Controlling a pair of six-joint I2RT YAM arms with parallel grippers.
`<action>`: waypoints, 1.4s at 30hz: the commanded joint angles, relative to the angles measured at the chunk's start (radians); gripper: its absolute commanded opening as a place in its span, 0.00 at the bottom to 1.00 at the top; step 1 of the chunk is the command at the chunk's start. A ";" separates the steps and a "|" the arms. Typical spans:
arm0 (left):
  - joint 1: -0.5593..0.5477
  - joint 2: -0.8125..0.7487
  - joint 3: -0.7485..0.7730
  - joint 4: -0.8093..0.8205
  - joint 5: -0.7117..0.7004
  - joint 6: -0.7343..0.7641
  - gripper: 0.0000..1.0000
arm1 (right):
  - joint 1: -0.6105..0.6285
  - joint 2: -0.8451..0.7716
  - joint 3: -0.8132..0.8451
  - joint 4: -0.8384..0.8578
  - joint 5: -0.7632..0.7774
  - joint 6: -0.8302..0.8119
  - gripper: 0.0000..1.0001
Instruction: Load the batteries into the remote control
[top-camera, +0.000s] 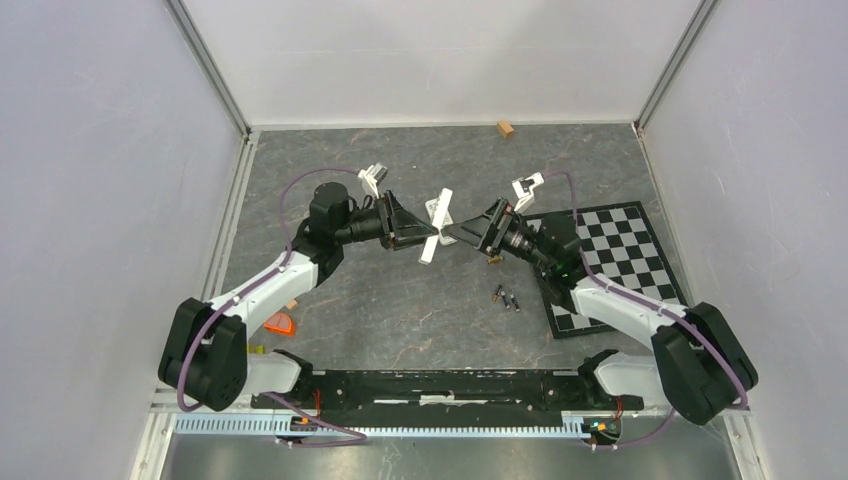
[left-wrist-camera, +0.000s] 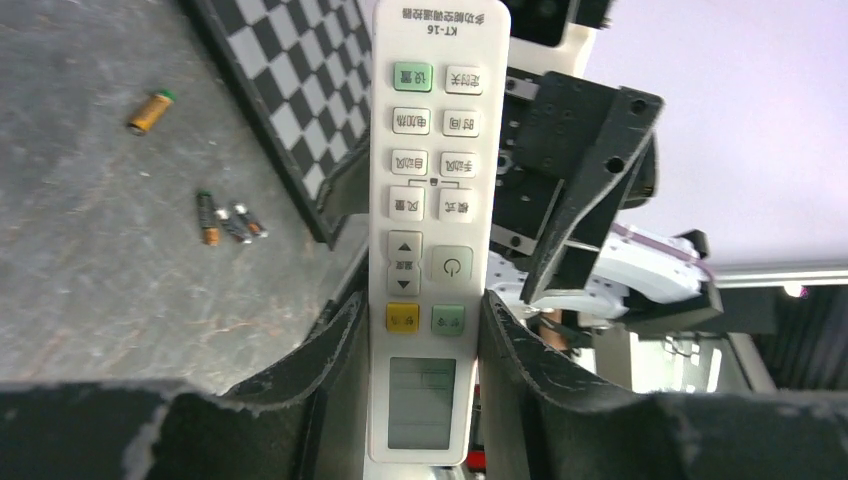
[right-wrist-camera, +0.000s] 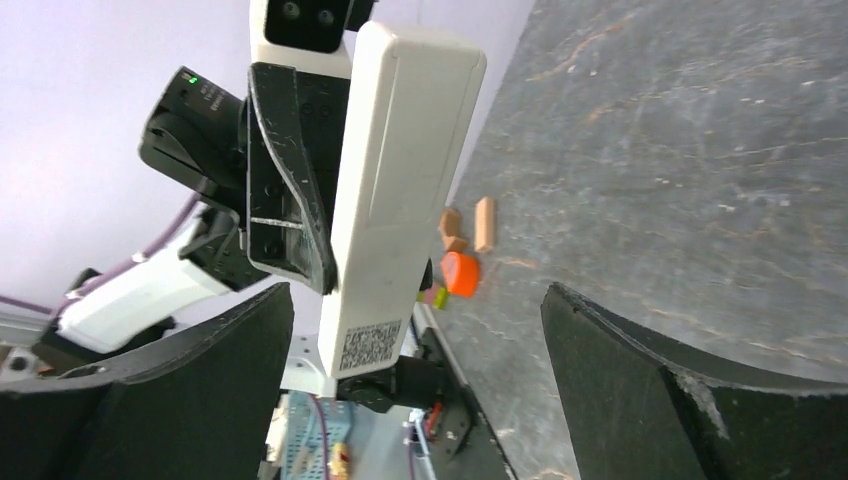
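My left gripper is shut on the remote control, a long slim white one, and holds it above the table. Its button face and small display window show in the left wrist view. Its plain white back faces my right gripper, which stands wide open just short of it, touching nothing. On the table lie three dark batteries side by side. A brownish-gold battery lies apart from them.
A checkered mat lies under the right arm. A second white device lies behind the held remote. A wooden block sits at the back wall. An orange piece and small wooden blocks lie near the left arm's base.
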 joint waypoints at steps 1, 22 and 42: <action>-0.012 -0.019 -0.027 0.246 0.092 -0.218 0.02 | 0.034 0.050 0.039 0.220 0.009 0.152 0.98; -0.026 -0.048 -0.070 0.344 0.143 -0.256 0.04 | 0.055 0.094 0.074 0.240 0.132 0.228 0.37; -0.179 -0.200 -0.038 -0.078 -0.473 0.527 0.81 | 0.101 0.064 0.100 -0.182 0.383 0.325 0.27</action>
